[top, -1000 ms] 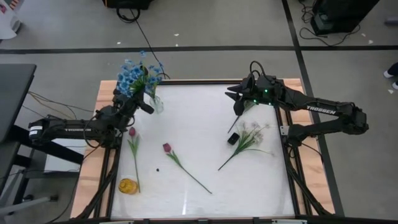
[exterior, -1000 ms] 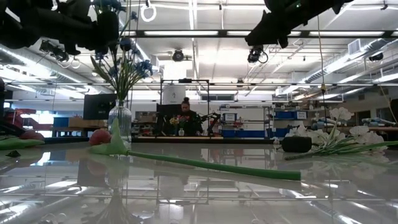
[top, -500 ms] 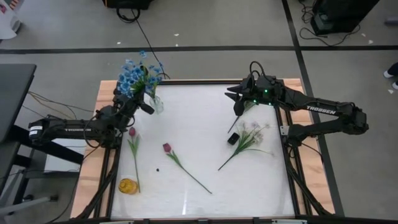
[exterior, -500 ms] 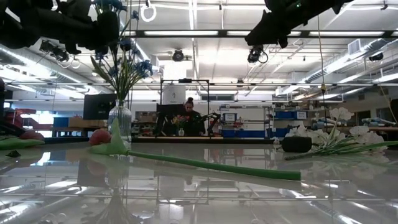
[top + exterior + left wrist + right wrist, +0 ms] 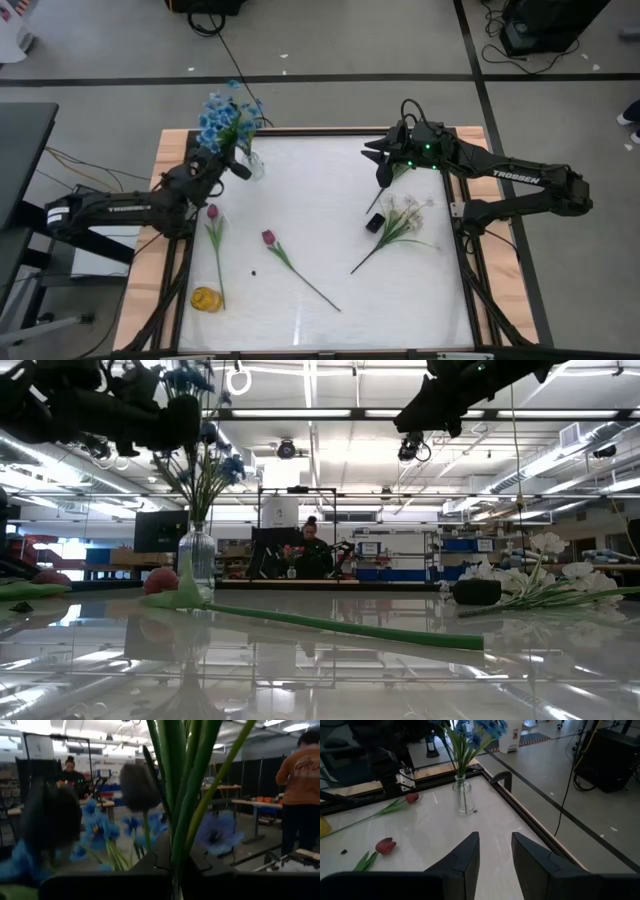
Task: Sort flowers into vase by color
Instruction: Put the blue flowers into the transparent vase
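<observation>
- High view: blue flowers [image 5: 222, 115] bunched in a clear glass vase [image 5: 250, 165] near the far left corner of the white table [image 5: 330, 230]; clustered sky-blue blooms on thin green stems with narrow leaves, fanning out above the vase neck.
- Left gripper [image 5: 232, 166] just beside the vase, up among the blue stems; fingers pinched narrow around a green stem [image 5: 185, 820] that fills the middle of the left wrist view, blurred blue blooms [image 5: 100, 832] and a dark bud [image 5: 140, 787] behind it.
- Two pink tulips flat on the table: one [image 5: 213, 213] near the left edge with its stem running toward the near side, ending beside a small yellow object [image 5: 205, 298]; another [image 5: 268, 237] nearer the middle, its long stem slanting toward the near right.
- White flowers [image 5: 405, 212] lying on the right half, wispy pale blooms spread like a fan, stems gathered toward the near left; a small black object [image 5: 375, 223] touching or just beside them.
- Right gripper [image 5: 385, 170] raised over the far right part of the table, fingers [image 5: 465, 857] partly apart with nothing between them, pointed across at the vase.
- Low view: vase [image 5: 196, 560] upright on the left, a tulip stem [image 5: 340, 625] lying across the foreground, white blooms [image 5: 540, 575] at right.
- People visible in the room beyond the table.
</observation>
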Robot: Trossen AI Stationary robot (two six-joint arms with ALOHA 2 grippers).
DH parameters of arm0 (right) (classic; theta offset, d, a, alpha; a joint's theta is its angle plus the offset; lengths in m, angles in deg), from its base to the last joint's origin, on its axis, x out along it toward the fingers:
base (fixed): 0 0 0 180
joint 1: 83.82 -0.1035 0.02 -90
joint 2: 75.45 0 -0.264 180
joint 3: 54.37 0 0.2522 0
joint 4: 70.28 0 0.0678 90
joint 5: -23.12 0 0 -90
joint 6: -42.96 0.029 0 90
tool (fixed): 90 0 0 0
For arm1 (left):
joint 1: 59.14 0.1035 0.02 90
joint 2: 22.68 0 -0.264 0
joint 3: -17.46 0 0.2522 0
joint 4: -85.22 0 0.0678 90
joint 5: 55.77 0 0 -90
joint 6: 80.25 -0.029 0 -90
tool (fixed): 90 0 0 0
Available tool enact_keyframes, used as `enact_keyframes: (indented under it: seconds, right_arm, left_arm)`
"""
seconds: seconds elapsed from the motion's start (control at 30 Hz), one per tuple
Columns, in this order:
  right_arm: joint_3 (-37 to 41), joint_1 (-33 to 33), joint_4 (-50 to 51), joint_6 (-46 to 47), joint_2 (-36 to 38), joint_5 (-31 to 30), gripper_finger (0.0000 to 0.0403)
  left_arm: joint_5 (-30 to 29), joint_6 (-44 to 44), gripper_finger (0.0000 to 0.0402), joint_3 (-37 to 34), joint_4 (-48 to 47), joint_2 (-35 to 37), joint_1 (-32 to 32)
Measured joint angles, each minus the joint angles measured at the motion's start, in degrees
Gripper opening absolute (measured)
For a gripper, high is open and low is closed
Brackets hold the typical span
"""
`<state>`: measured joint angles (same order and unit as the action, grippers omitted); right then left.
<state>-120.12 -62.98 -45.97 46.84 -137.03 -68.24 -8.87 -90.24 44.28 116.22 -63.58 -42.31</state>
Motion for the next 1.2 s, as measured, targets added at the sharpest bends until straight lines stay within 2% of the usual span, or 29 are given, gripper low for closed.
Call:
enact_keyframes:
  seconds: [0.27,0.63,0.8,1.0,1.2]
  right_arm:
    - [0.0,0.0,0.2,0.0,0.0,0.1,0.0123]
    - [0.0,0.0,0.4,-0.1,0.0,0.0,0.0123]
    - [0.0,0.0,0.8,-0.9,0.0,0.0,0.0123]
    - [0.0,0.0,0.9,-1.0,0.0,0.0,0.0123]
    - [0.0,0.0,1.9,-1.0,0.0,0.0,0.0123]
  left_arm:
    - [0.0,5.1,0.0015,0.0,-0.1,-6.4,0.7]
    - [-0.1,11.5,0.0026,0.0,-4.0,-8.0,0.7]
    - [-0.1,13.6,0.0056,0.0,-9.5,-8.0,0.6]
    - [-0.1,11.5,0.0104,0.0,-9.5,-8.0,0.6]
    - [-0.1,8.7,0.0168,0.0,-9.5,-7.8,0.6]
